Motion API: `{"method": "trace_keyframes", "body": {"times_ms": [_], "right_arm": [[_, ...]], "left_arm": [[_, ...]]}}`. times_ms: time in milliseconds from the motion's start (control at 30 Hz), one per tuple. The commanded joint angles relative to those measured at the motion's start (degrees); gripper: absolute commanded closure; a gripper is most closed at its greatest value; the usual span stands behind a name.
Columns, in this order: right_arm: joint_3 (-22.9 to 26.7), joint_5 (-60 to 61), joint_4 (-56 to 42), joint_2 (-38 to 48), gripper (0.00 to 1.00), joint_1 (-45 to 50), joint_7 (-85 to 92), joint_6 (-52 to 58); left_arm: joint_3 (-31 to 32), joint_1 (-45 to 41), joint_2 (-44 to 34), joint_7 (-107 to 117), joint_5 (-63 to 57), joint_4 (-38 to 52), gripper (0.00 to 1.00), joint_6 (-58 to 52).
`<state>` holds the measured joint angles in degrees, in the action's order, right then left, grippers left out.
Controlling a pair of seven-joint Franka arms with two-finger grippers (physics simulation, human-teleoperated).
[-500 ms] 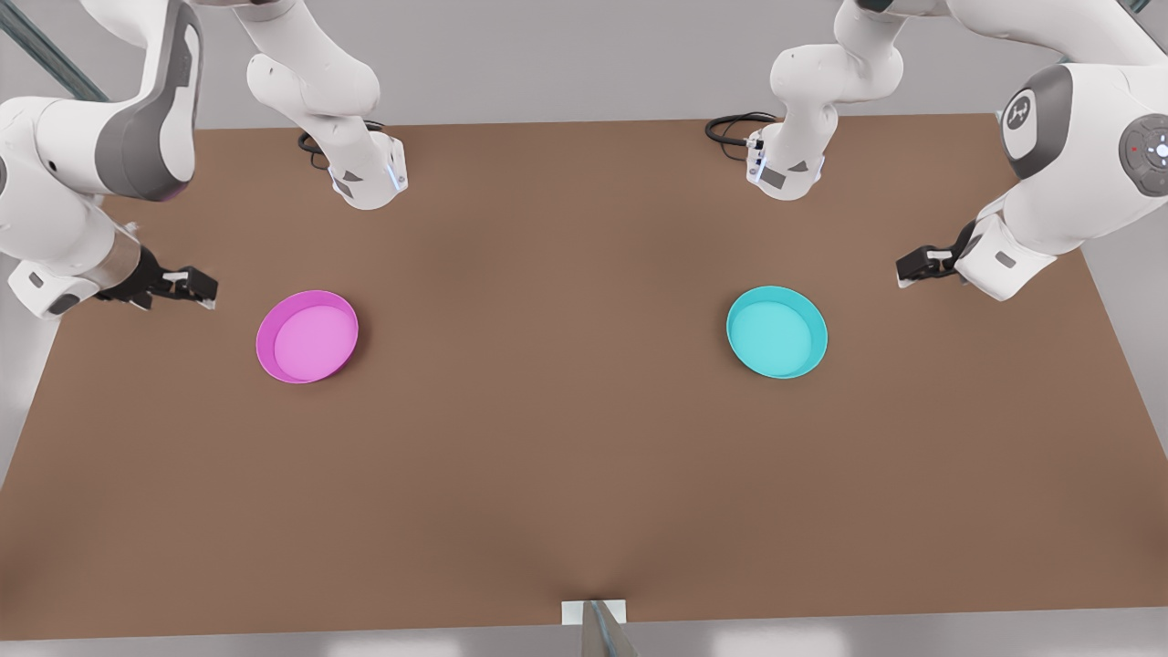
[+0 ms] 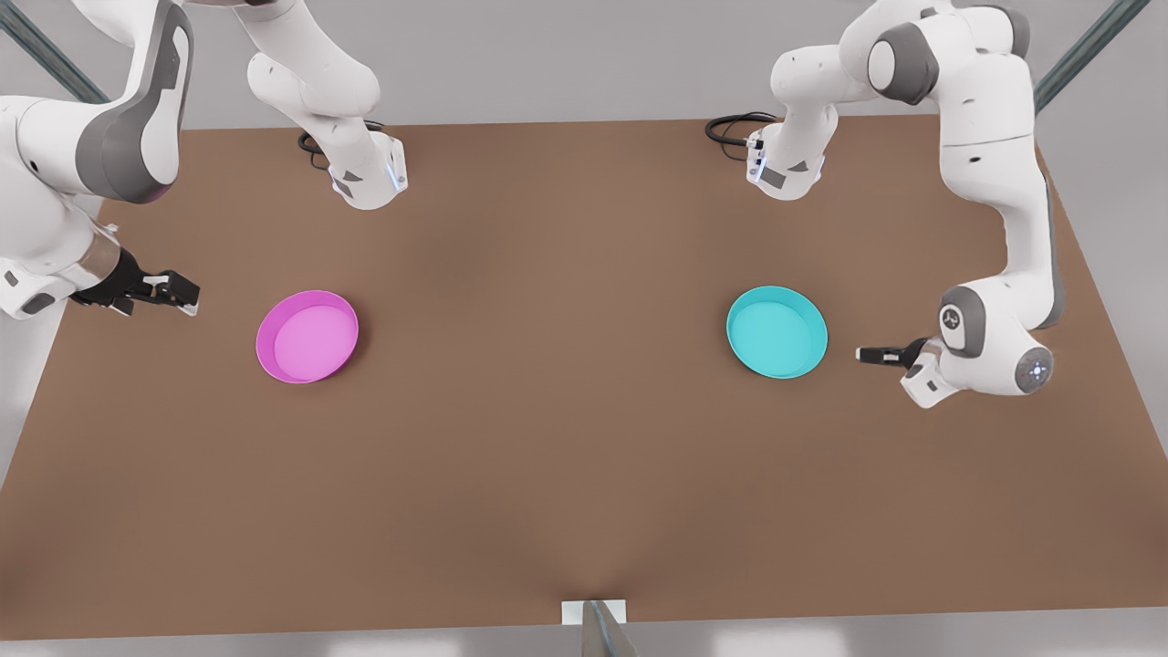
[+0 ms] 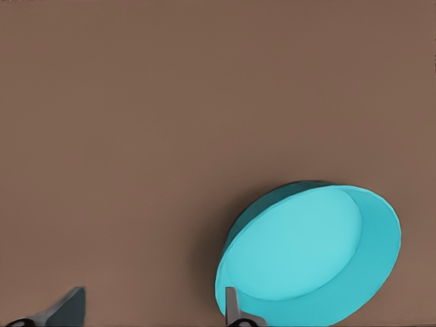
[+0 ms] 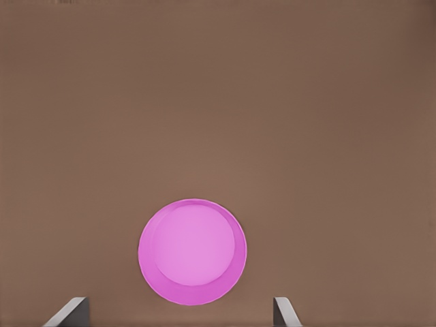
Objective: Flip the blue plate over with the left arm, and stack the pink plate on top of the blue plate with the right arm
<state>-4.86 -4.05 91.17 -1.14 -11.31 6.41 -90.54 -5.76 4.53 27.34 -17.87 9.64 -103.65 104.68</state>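
The blue plate [image 2: 776, 331] lies rim-up on the brown table [image 2: 566, 456], toward the front view's right. In the left wrist view the blue plate [image 3: 310, 255] sits just past one fingertip. My left gripper [image 2: 862, 354] hovers low beside the plate's right rim, open, holding nothing; the left gripper [image 3: 150, 315] shows spread fingers. The pink plate [image 2: 307, 336] rests rim-up toward the front view's left, and the pink plate [image 4: 192, 251] is centred ahead of the right gripper [image 4: 177, 317]. My right gripper [image 2: 187, 296] is open, a short way left of it.
Both arm bases [image 2: 367, 175] [image 2: 785, 169] stand at the table's back edge with black cables [image 2: 735, 126] beside them. A metal post [image 2: 598, 628] rises at the front edge. Bare table stretches between the two plates.
The left arm has swung down and toward the front, bringing its gripper close beside the blue plate's rim. The right gripper drifted slightly away from the pink plate. Neither plate moved.
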Motion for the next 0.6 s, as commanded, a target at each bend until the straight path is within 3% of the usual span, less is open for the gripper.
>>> {"method": "trace_keyframes", "body": {"times_ms": [0, 167, 233, 567], "right_arm": [[-0.07, 0.09, -0.03, 0.0, 0.0, 2.96, 0.89, -0.16], [-0.07, 0.0, -0.03, 0.0, 0.0, 3.05, 0.8, -0.16], [-0.07, 0.0, -0.03, 0.0, 0.0, 3.05, 0.8, -0.16], [-0.07, 0.09, 0.06, 0.0, 0.0, 3.05, 0.8, -0.16]], "left_arm": [[-0.04, -0.05, 0.35, -48.83, 2.76, -1.29, 0.0, 6.77], [-0.04, -0.31, 0.17, -60.09, 2.84, -5.95, 0.0, 7.38], [-0.04, -0.66, 0.17, -56.67, 7.59, -8.24, 0.0, 9.14], [-0.13, -4.0, 2.11, -44.63, 7.85, -9.29, 0.0, 10.81]]}}
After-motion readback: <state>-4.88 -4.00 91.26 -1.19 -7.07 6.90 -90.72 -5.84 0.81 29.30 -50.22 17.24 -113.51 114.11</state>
